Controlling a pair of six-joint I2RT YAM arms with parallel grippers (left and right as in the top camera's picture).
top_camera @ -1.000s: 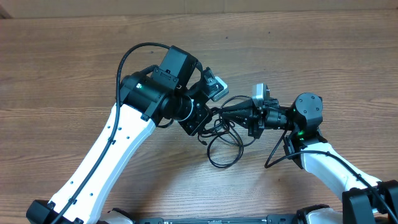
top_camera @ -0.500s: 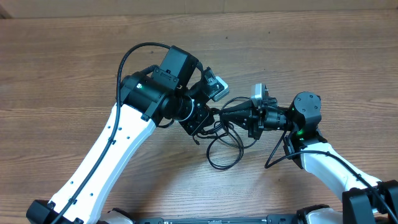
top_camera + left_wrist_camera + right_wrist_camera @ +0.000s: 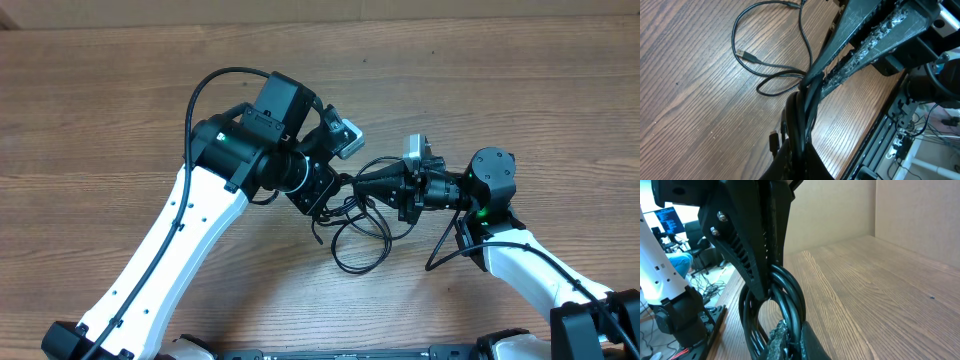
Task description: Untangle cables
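Observation:
The cables (image 3: 362,208) are thin black cords bunched between my two grippers at the table's middle, with a loop trailing toward the near edge. My left gripper (image 3: 340,186) is shut on the bundle (image 3: 805,107). From the right, my right gripper (image 3: 358,180) is shut on the same bundle a short way along. In the left wrist view my left gripper (image 3: 801,152) holds the cords from below and the right fingers (image 3: 865,45) pinch them above. Loose strands with a small metal plug (image 3: 747,55) hang above the wood. In the right wrist view my right gripper (image 3: 792,340) clamps looped cords (image 3: 790,292) under the left fingers (image 3: 747,255).
The wooden table (image 3: 520,80) stretches wide behind and beside the arms. Thick black arm wires arch over the left arm (image 3: 215,85) and hang beside the right arm (image 3: 440,250). A black rail (image 3: 350,352) runs along the near edge. A cardboard wall (image 3: 840,210) stands beyond the table.
The left wrist has shifted very slightly and the cable end hanging under it has swung a little. Both grippers stay on the bundle.

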